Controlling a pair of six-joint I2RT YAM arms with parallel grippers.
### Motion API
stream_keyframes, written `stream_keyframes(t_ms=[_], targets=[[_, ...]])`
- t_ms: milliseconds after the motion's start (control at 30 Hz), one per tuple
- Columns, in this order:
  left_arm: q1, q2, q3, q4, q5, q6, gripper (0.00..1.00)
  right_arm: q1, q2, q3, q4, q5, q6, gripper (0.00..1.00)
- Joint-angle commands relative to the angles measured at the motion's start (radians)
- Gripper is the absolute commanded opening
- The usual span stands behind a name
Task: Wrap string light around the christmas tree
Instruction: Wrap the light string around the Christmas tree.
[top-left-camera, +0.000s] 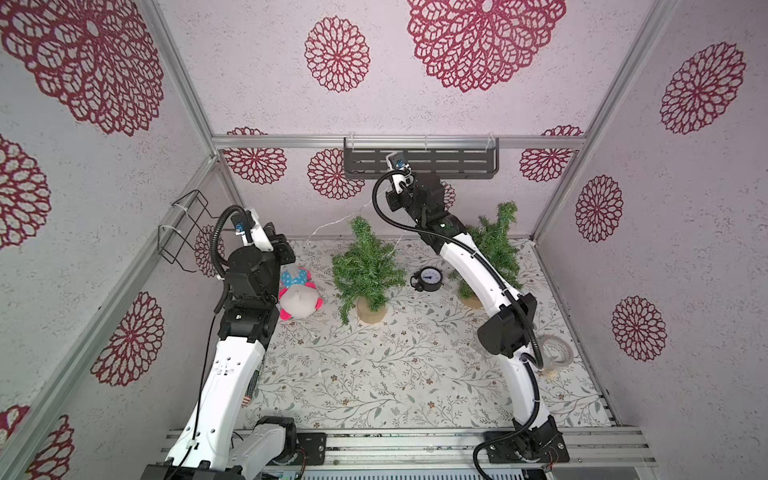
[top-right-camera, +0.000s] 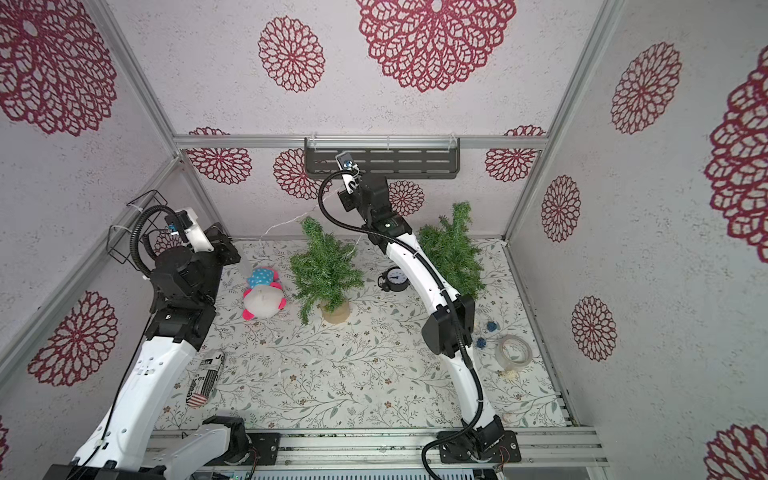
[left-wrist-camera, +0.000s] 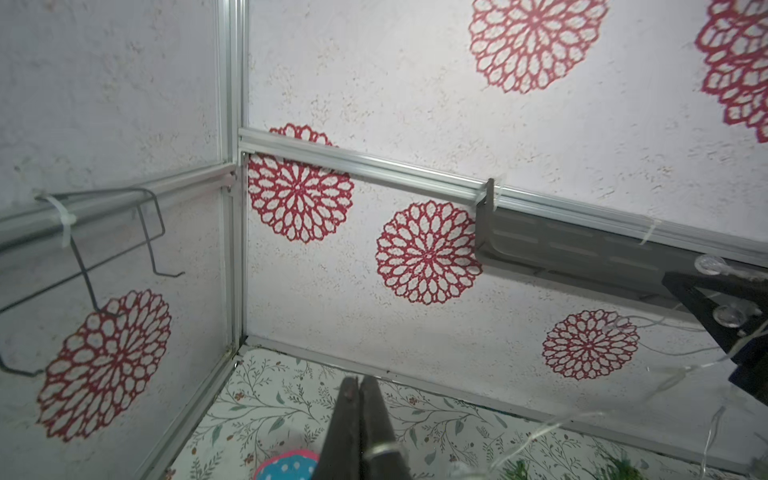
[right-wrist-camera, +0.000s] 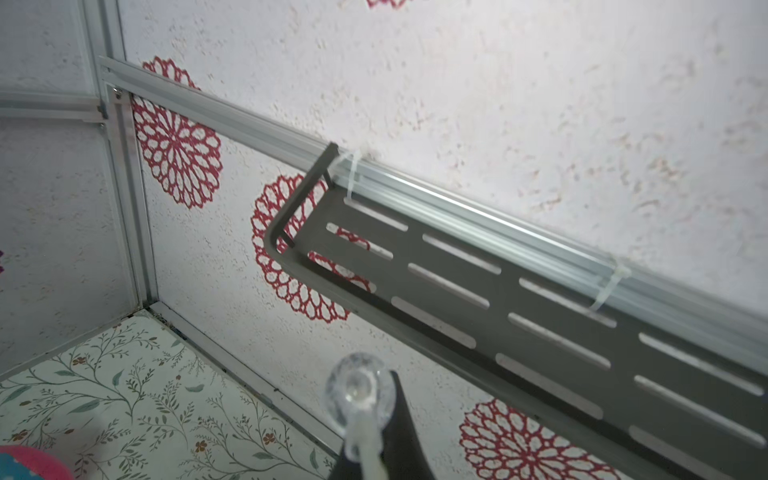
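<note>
Mat (top-left-camera: 374, 374) front open, xmas tree (top-left-camera: 365, 270), toy (top-left-camera: 297, 297), clock (top-left-camera: 428, 279) behind

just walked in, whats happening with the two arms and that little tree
Both grippers are shut on a thin string light. The left gripper pinches the wire, and the right gripper holds it just below a clear bulb. Both arms are raised near the back wall. The strand hangs in the air between them, above the top of the middle christmas tree. Whether any loop sits on the branches yet is hard to tell.
</note>
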Motion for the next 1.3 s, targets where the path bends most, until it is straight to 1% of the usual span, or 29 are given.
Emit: stream_keyframes(t_ms=[0, 133, 233, 367, 500, 633, 867, 967, 1133, 1233, 1267], targets=[[0.024, 0.049, -0.002, 0.085, 0.080, -0.077, 0.00, -0.002, -0.026, 0.031, 0.050, -0.033, 0.057, 0.00], [0.023, 0.111, -0.050, 0.123, 0.177, -0.144, 0.00, -0.004, -0.011, 0.005, -0.029, -0.014, 0.013, 0.00], [0.023, 0.114, -0.126, 0.171, 0.197, -0.174, 0.00, -0.006, -0.054, -0.065, -0.045, -0.021, -0.007, 0.00], [0.021, 0.085, -0.206, 0.187, 0.220, -0.229, 0.00, -0.005, -0.140, -0.191, -0.063, -0.044, -0.004, 0.00], [0.009, 0.064, -0.261, 0.188, 0.253, -0.258, 0.00, 0.001, -0.227, -0.359, -0.029, -0.045, 0.000, 0.00], [-0.009, 0.052, -0.300, 0.185, 0.267, -0.280, 0.00, 0.002, -0.273, -0.439, -0.037, -0.020, 0.002, 0.00], [-0.075, 0.050, -0.368, 0.198, 0.255, -0.299, 0.00, 0.001, -0.329, -0.524, -0.036, -0.029, 0.016, 0.00], [-0.099, 0.036, -0.390, 0.195, 0.255, -0.310, 0.00, 0.001, -0.364, -0.601, 0.002, -0.026, 0.027, 0.00], [-0.126, 0.009, -0.419, 0.164, 0.255, -0.310, 0.04, 0.000, -0.375, -0.625, 0.006, -0.017, 0.024, 0.00], [-0.131, -0.004, -0.443, 0.155, 0.273, -0.315, 0.13, 0.000, -0.383, -0.634, -0.014, -0.005, 0.015, 0.00], [-0.133, -0.013, -0.452, 0.150, 0.276, -0.316, 0.18, -0.002, -0.389, -0.639, -0.020, 0.003, 0.013, 0.00]])
